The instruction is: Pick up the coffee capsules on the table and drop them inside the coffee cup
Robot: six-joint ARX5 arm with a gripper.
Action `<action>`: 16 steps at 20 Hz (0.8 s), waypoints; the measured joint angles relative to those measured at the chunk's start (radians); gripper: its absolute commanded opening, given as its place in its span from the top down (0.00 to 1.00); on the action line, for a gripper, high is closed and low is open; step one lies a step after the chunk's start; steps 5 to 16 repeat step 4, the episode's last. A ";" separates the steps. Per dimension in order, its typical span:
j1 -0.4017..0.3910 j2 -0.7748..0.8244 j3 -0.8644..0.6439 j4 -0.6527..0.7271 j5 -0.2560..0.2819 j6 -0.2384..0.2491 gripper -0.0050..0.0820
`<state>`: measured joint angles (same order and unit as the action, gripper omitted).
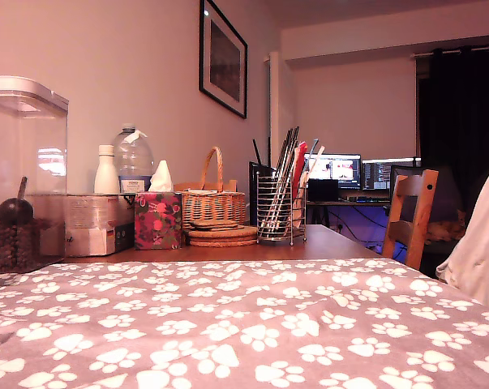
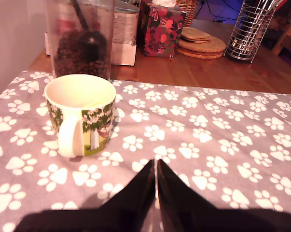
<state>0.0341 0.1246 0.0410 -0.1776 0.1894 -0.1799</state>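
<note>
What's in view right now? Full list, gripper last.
mug: 1, cream with green tree print, on the cloth, beside the jar
capsules: none seen
cloth: 1, grey with white paw prints, over the near table
jar: 1, clear, holds coffee beans and a dark scoop, behind the mug
tissue box: 1, red floral, on bare wood
coasters: a stack, tan, beside the tissue box
wire holder: 1, metal, holds utensils
basket: 1, wicker, behind the coasters
bottles: 2, one white, one clear
chair: 1, wood, exterior view's right
monitors: 2, lit, background
gripper: 1, black, shut, holding nothing, over the cloth
</note>
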 measured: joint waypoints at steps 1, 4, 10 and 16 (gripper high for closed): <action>0.000 -0.013 0.000 -0.011 0.000 0.000 0.96; 0.000 -0.040 0.000 -0.036 0.000 0.000 0.96; 0.000 -0.040 0.000 -0.036 0.000 0.000 0.96; 0.000 -0.040 0.000 -0.036 0.000 0.000 0.96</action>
